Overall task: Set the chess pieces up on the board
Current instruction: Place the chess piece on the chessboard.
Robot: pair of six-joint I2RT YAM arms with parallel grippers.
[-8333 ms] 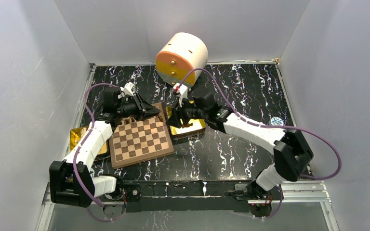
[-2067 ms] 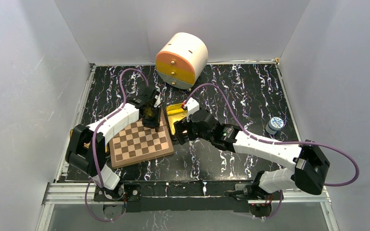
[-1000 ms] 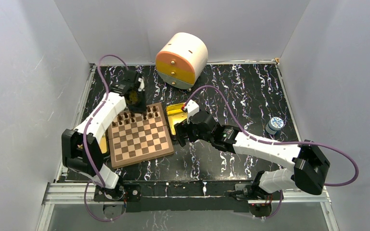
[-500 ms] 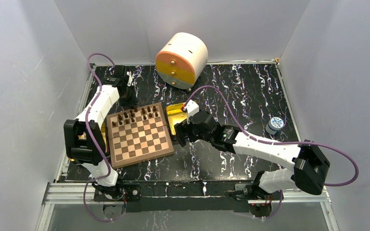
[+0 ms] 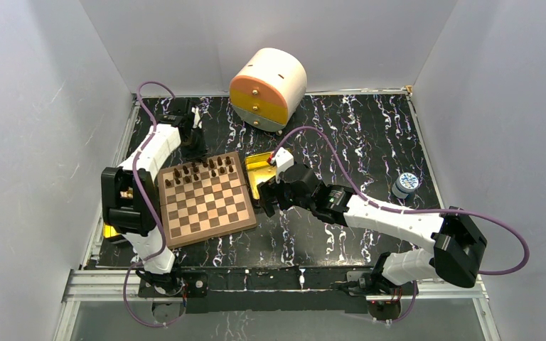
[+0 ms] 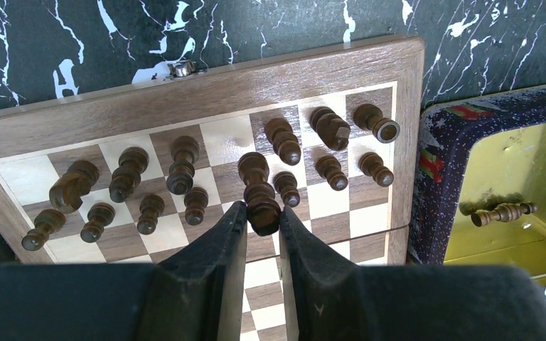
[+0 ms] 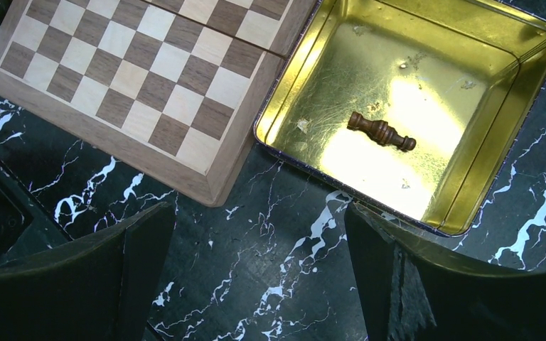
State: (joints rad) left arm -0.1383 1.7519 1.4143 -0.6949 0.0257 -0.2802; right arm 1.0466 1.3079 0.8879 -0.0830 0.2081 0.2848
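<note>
Inside the gold tin, one chess piece, flat.

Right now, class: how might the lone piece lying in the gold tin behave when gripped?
Lying sideways, round-turned, the piece probably rolls if nudged. Small and wooden-looking: likely light, stiff. The shiny tin floor may let it slide.

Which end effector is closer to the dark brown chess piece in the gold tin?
Right. The right end effector hovers beside the tin holding the piece; the left end effector is across the checkered wooden board, at its far edge.
</note>
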